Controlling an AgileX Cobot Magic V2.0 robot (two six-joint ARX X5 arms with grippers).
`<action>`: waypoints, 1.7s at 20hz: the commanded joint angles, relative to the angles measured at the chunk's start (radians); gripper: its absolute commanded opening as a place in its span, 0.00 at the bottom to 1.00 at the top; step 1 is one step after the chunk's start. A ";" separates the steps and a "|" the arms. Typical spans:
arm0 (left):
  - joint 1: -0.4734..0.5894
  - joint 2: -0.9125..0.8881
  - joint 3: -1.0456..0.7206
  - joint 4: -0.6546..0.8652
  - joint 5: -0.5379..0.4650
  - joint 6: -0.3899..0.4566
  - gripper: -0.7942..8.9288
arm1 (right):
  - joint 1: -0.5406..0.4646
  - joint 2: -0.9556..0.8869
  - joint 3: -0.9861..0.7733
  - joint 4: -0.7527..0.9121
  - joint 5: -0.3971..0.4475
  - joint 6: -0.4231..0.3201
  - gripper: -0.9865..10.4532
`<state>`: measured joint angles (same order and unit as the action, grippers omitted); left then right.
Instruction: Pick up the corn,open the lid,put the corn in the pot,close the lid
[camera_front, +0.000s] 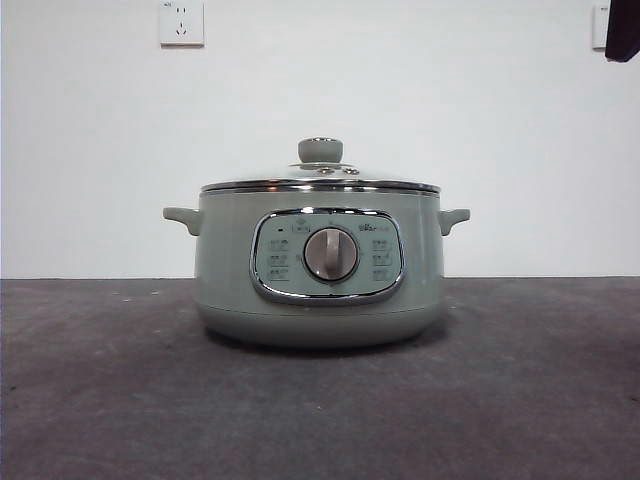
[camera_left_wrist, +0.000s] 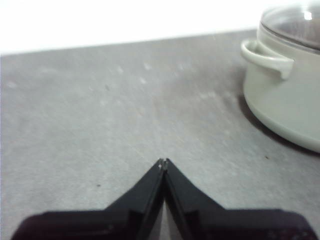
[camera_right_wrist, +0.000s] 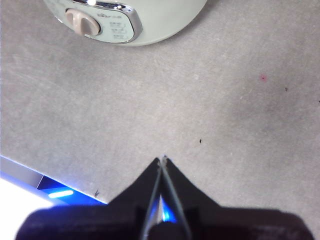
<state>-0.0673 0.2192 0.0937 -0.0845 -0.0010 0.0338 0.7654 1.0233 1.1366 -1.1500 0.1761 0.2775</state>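
The pale sage-green pot (camera_front: 320, 265) stands in the middle of the grey table, its dial facing the front view. The glass lid (camera_front: 320, 178) with its pale green knob sits shut on the pot. No corn shows in any view. My left gripper (camera_left_wrist: 163, 161) is shut and empty above bare table, with the pot (camera_left_wrist: 285, 95) and its lid (camera_left_wrist: 295, 25) off to one side. My right gripper (camera_right_wrist: 163, 159) is shut and empty above the table in front of the pot (camera_right_wrist: 150, 20). One arm shows only as a black tip (camera_front: 624, 30) at the top right corner.
A white wall with a socket (camera_front: 181, 22) stands behind the table. The table's front edge, with blue light below it (camera_right_wrist: 60, 192), shows in the right wrist view.
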 joint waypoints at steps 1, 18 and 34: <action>0.001 -0.075 -0.047 0.016 -0.009 -0.007 0.08 | 0.000 0.000 -0.008 0.006 0.000 0.010 0.08; 0.001 -0.207 -0.086 -0.071 -0.156 -0.037 0.08 | 0.000 0.000 -0.008 0.006 0.000 0.010 0.08; 0.001 -0.196 -0.086 -0.071 -0.156 -0.037 0.08 | -0.307 -0.345 -0.269 0.452 -0.101 -0.211 0.09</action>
<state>-0.0673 0.0242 0.0177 -0.1570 -0.1570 0.0059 0.4671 0.6880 0.8974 -0.7292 0.0799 0.0780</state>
